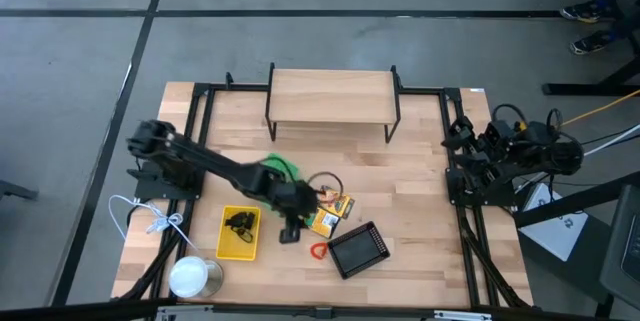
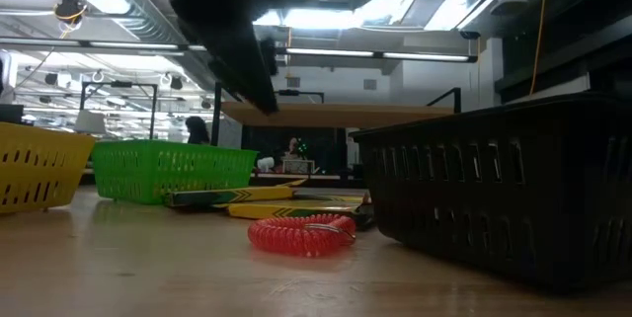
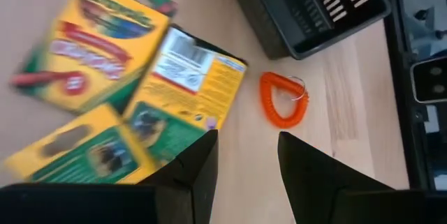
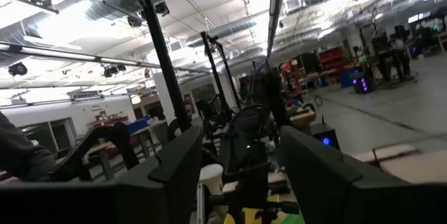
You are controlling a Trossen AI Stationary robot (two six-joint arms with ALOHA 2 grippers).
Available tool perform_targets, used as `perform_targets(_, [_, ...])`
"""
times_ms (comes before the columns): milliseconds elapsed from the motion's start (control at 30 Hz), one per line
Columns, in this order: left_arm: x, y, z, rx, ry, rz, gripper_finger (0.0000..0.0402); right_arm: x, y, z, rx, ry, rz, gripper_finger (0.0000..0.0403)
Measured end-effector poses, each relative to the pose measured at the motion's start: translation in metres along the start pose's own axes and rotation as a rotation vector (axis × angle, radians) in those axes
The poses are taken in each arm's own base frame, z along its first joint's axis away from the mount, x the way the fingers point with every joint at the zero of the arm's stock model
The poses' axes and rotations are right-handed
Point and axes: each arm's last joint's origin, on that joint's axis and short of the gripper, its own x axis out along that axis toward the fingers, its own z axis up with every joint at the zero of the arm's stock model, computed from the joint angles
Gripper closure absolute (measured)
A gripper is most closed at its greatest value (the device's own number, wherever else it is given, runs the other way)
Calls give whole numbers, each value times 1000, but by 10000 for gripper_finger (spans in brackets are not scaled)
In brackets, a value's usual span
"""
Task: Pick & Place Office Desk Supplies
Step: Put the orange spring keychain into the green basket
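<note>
My left gripper point(image 3: 248, 155) hangs open over the table's middle point(image 1: 291, 231), touching nothing. Just beyond its fingertips lie the orange loop point(image 3: 283, 100) and three yellow-orange-green printed boxes point(image 3: 188, 77), flat on the wood and overlapping. Past the loop stands the black mesh tray point(image 1: 358, 249). Toward the table's left stands the yellow tray point(image 1: 238, 233) with black clips point(image 1: 240, 224) in it. The green tray point(image 1: 287, 167) is partly under my left arm. The dark loop point(image 1: 325, 183) by the boxes is a cable of my left arm. My right gripper point(image 4: 241, 161) is open and points up into the room, folded back at the table's right edge.
A low wooden shelf on black legs point(image 1: 332, 101) stands at the far middle. A white round can point(image 1: 195, 276) sits at the near left corner with a white cord point(image 1: 140, 216) beside it. Black frame rails point(image 1: 470, 231) run along both sides.
</note>
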Motion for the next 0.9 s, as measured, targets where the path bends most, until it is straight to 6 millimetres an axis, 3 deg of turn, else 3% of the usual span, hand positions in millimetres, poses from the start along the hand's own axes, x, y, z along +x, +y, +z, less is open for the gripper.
perform_targets(433, [82,-33,10,-89,79,7,258,0,2,-4,40,64,99,206])
perform_targets(900, [99,-22,6,-135,125,91,259,0,4,-4,41,79,143,206])
